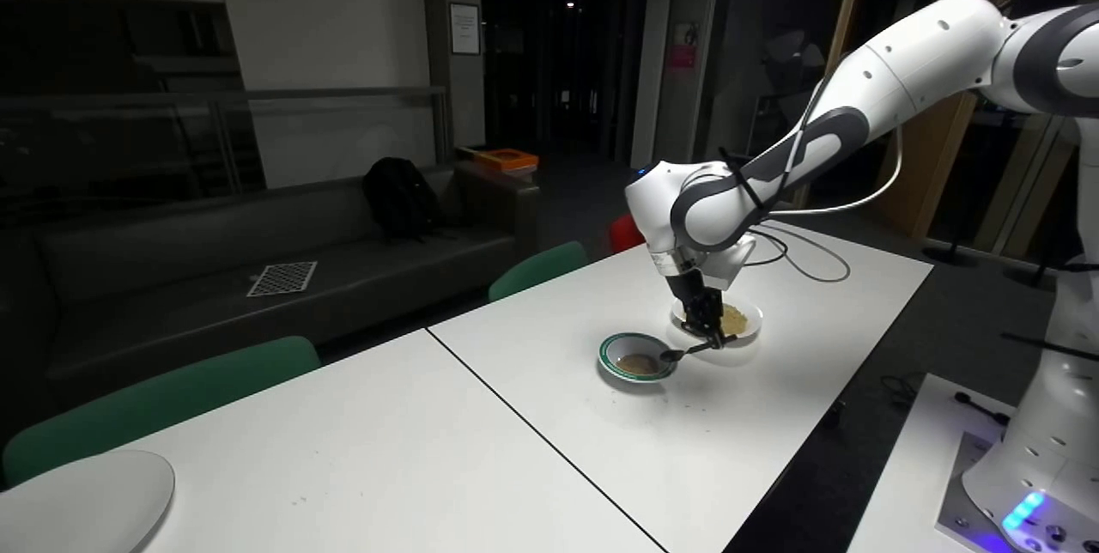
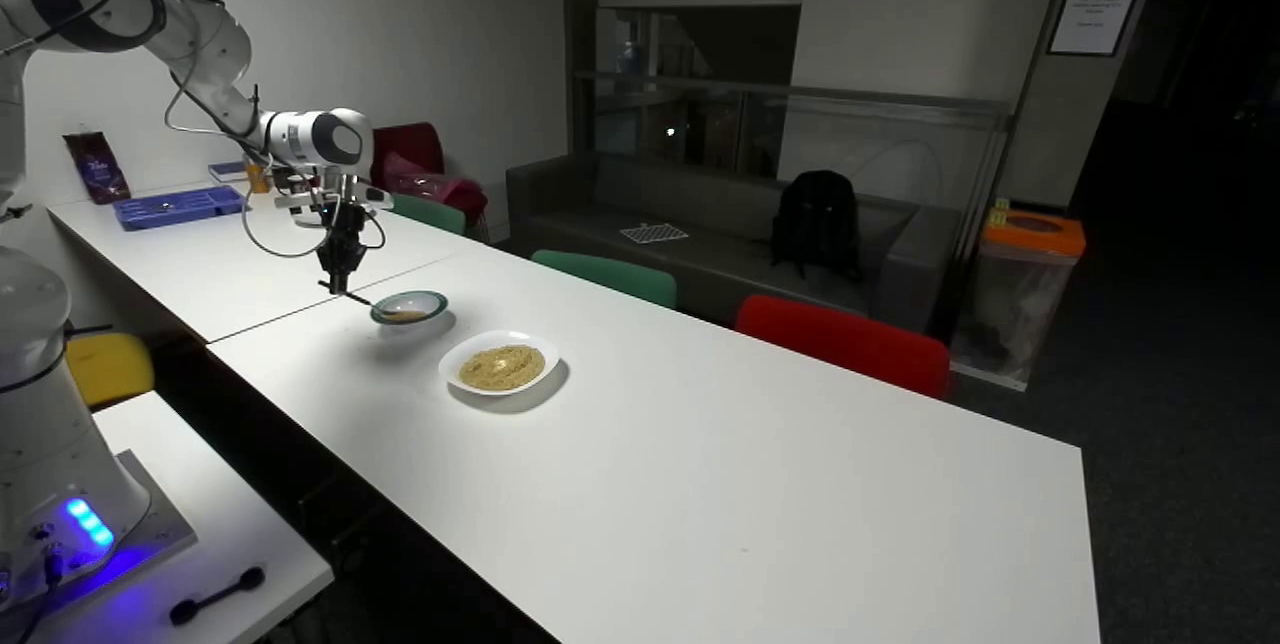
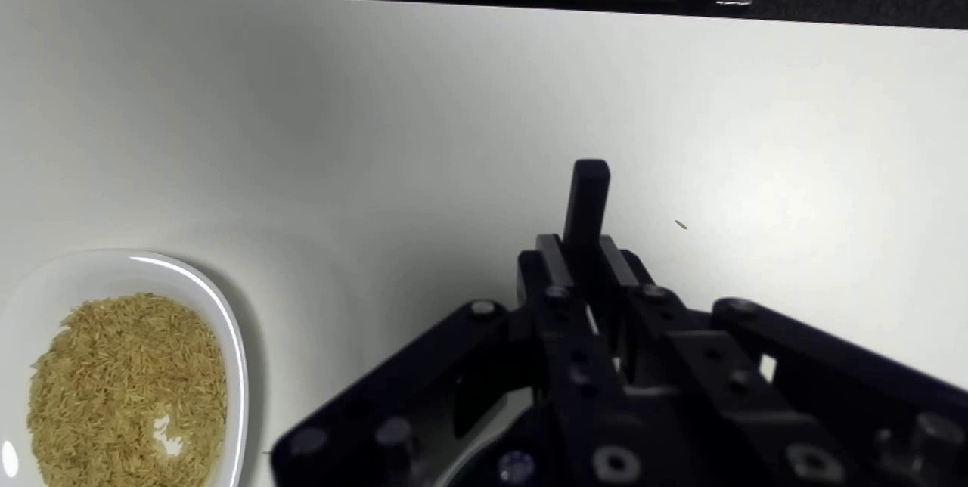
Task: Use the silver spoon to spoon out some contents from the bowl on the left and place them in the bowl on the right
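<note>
My gripper point(image 1: 717, 343) is shut on the handle of a dark spoon point(image 1: 672, 355); no silver colour shows on it. The handle end point(image 3: 588, 196) sticks out past the fingertips point(image 3: 581, 249) in the wrist view. The spoon's head is at the near rim of a green-rimmed bowl point(image 1: 631, 345) with brownish contents; whether it touches is unclear. In an exterior view the spoon point(image 2: 358, 298) slopes down into this bowl point(image 2: 428, 298). A white bowl point(image 2: 510, 337) of yellowish grains stands beside it, also in the wrist view point(image 3: 233, 351). What the spoon carries cannot be told.
A few loose grains point(image 3: 681, 224) lie on the white table point(image 2: 740, 484). A white plate point(image 1: 86, 501) sits at one table end. A blue tray point(image 2: 180, 207) and a dark packet point(image 2: 97, 167) stand far off. Chairs point(image 2: 845, 344) line the long side.
</note>
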Action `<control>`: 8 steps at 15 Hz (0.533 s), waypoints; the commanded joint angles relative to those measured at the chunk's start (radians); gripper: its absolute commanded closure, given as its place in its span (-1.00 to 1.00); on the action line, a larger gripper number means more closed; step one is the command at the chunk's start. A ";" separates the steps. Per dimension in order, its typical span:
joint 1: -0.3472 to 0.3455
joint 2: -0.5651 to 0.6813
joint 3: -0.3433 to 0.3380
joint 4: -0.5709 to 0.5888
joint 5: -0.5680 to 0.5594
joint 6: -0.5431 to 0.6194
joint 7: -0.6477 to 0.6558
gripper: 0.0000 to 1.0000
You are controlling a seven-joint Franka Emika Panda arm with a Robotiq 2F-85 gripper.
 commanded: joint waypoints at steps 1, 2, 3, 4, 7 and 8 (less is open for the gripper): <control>-0.008 0.055 0.012 0.088 0.006 -0.080 -0.016 0.94; -0.005 0.069 0.012 0.105 0.005 -0.093 -0.014 0.94; -0.003 0.081 0.012 0.122 0.003 -0.108 -0.014 0.94; -0.001 0.094 0.012 0.139 0.004 -0.122 -0.013 0.94; 0.005 0.126 0.012 0.194 0.001 -0.164 -0.010 0.94; 0.006 0.136 0.011 0.212 0.002 -0.178 -0.009 0.94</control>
